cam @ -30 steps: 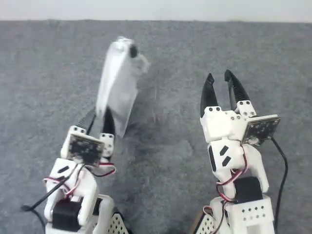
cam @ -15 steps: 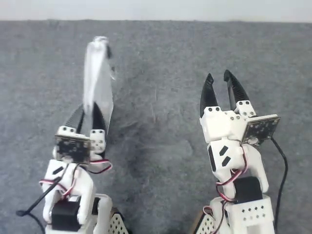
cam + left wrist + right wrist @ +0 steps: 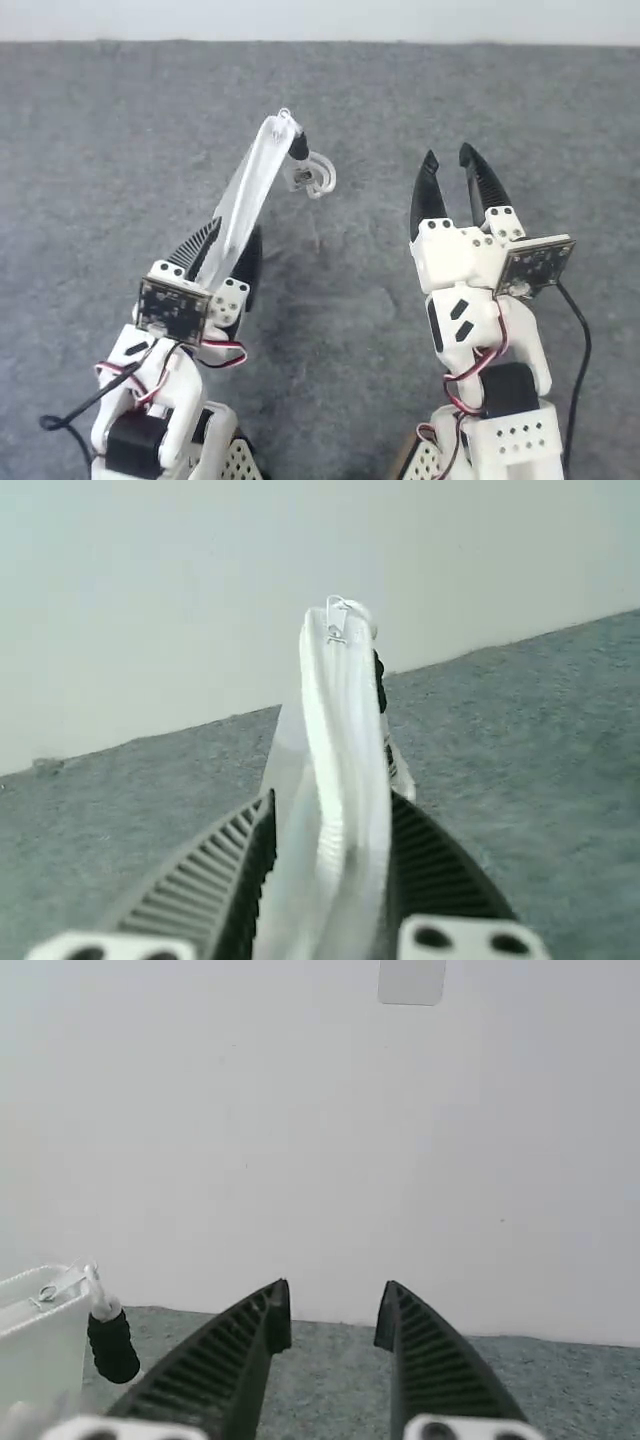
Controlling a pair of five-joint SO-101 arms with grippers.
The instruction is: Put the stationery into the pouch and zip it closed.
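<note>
My left gripper (image 3: 228, 262) is opening around the lower end of a clear, whitish pouch (image 3: 250, 195) and holds it raised off the grey table, tilted toward the right arm. In the left wrist view the pouch (image 3: 340, 810) stands edge-on between the two black fingers (image 3: 215, 885). A black zipper pull (image 3: 299, 148) with a clear ring (image 3: 316, 176) hangs at the pouch's far end. My right gripper (image 3: 456, 182) hovers to the right of the pouch, open and empty. The right wrist view catches the pouch corner (image 3: 40, 1345) and the black pull (image 3: 112, 1345) beside the right gripper (image 3: 330, 1315).
Grey carpet-like cloth (image 3: 100, 150) covers the table up to a pale wall (image 3: 320, 18) at the back. Both arm bases stand at the front edge, with red and black wires (image 3: 130, 375) at the left one.
The left arm has swung the pouch from pointing straight ahead to leaning right toward the other arm; a second ago it also leaned right, but less. The right arm has stayed still.
</note>
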